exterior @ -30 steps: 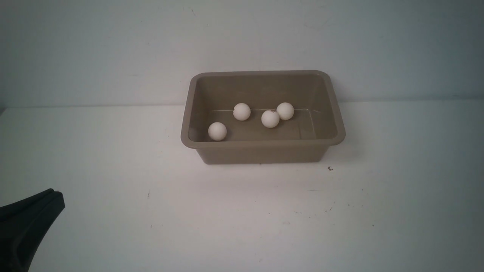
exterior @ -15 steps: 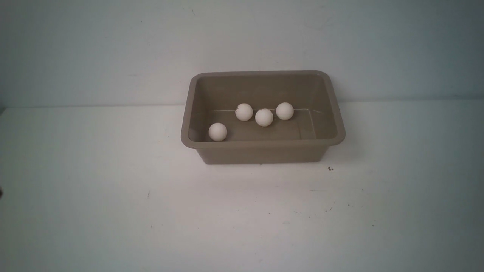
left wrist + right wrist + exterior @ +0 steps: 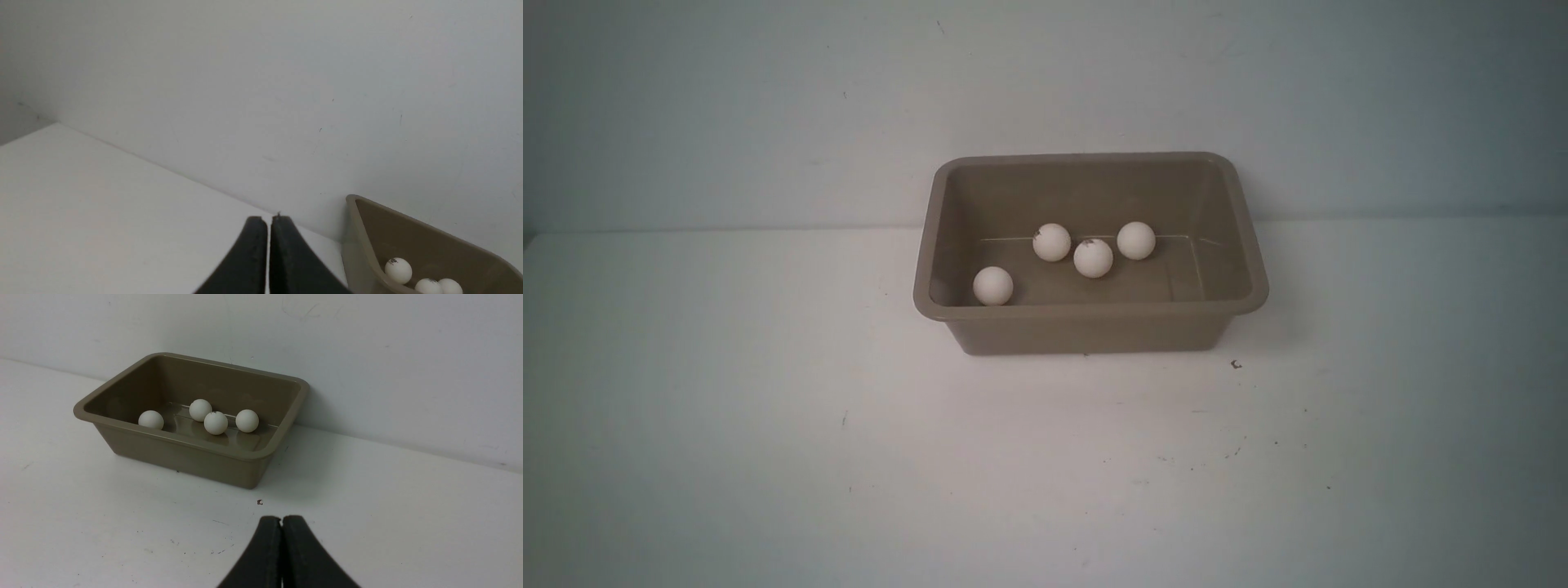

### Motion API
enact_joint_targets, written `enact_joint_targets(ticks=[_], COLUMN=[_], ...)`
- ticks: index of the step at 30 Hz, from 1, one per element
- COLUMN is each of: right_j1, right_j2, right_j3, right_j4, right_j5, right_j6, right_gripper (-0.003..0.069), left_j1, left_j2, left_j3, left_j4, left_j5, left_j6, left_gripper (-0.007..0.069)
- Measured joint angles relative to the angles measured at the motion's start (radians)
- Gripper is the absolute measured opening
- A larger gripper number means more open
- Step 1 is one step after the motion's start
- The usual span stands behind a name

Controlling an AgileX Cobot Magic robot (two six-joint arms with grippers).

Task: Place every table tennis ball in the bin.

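Observation:
The tan-brown bin [image 3: 1086, 331] stands against the back wall, slightly right of the table's middle. Several white table tennis balls lie on its floor: one [image 3: 993, 286] near the front left corner, and a loose row further back of one [image 3: 1052, 242], one [image 3: 1093, 258] and one [image 3: 1136, 241]. Neither gripper shows in the front view. The left gripper [image 3: 268, 220] is shut and empty, off the bin's [image 3: 412, 232] left end. The right gripper [image 3: 281, 520] is shut and empty, above the table in front of the bin's [image 3: 229, 451] right corner.
A small dark speck [image 3: 1236, 364] lies on the white table just in front of the bin's right corner, with fainter marks [image 3: 1237, 447] nearer me. The white wall [image 3: 1045, 106] rises directly behind the bin.
The left gripper has drawn back out of the front view at the lower left. The middle ball in the bin rolled a little to the left, closer to its neighbour.

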Motion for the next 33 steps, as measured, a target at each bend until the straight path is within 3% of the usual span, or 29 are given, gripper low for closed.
enact_joint_targets(ticks=[8, 13, 25, 27, 30, 33], right_j1=[0.000, 0.000, 0.000, 0.000, 0.000, 0.000], right_j2=[-0.001, -0.001, -0.001, -0.001, -0.001, -0.001], right_j3=[0.001, 0.001, 0.002, 0.002, 0.002, 0.002], right_j4=[0.000, 0.000, 0.000, 0.000, 0.000, 0.000], right_j5=[0.001, 0.001, 0.001, 0.001, 0.001, 0.001], right_j6=[0.000, -0.002, -0.003, -0.003, -0.003, -0.003], right_gripper=[-0.0017, -0.0017, -0.0017, -0.0017, -0.0017, -0.0017], left_j1=[0.000, 0.000, 0.000, 0.000, 0.000, 0.000], left_j2=[-0.033, -0.033, -0.033, -0.033, -0.033, -0.033], left_j3=[0.000, 0.000, 0.000, 0.000, -0.013, -0.041], left_j4=[-0.100, -0.187, -0.214, -0.208, -0.133, 0.075], left_j5=[-0.025, -0.026, -0.033, -0.033, -0.018, 0.019], left_j6=[0.200, 0.267, 0.283, 0.270, 0.146, -0.032], left_gripper=[-0.0004, -0.0004, -0.0004, -0.0004, -0.0004, -0.0004])
